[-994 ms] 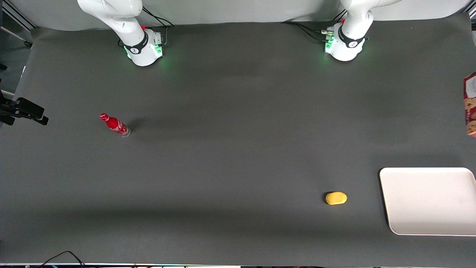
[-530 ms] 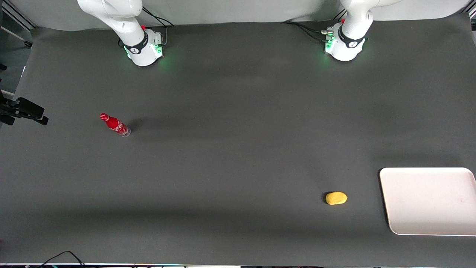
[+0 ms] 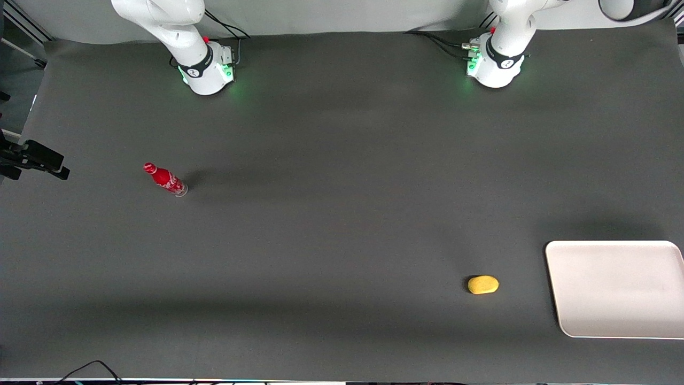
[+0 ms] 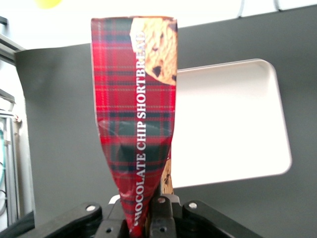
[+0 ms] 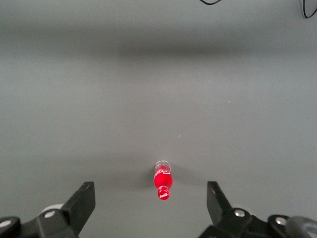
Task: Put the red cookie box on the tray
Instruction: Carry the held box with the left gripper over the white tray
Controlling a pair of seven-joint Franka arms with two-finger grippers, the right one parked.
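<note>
In the left wrist view my gripper (image 4: 144, 218) is shut on the red cookie box (image 4: 136, 124), a red tartan carton with a cookie picture and white lettering, pinched at its end and hanging in the air. The off-white tray (image 4: 233, 124) lies on the dark table below the box. In the front view the tray (image 3: 614, 289) sits near the front edge toward the working arm's end of the table; the box and my gripper are out of that view, and a faint shadow falls on the tray's rim farthest from the camera.
A yellow oval object (image 3: 483, 284) lies on the table beside the tray, toward the parked arm's end. A red bottle (image 3: 165, 179) stands toward the parked arm's end of the table, also in the right wrist view (image 5: 163, 182).
A second ago the red cookie box showed at the front view's edge above the table; it has since left that view. A faint shadow now lies over the tray's far rim.
</note>
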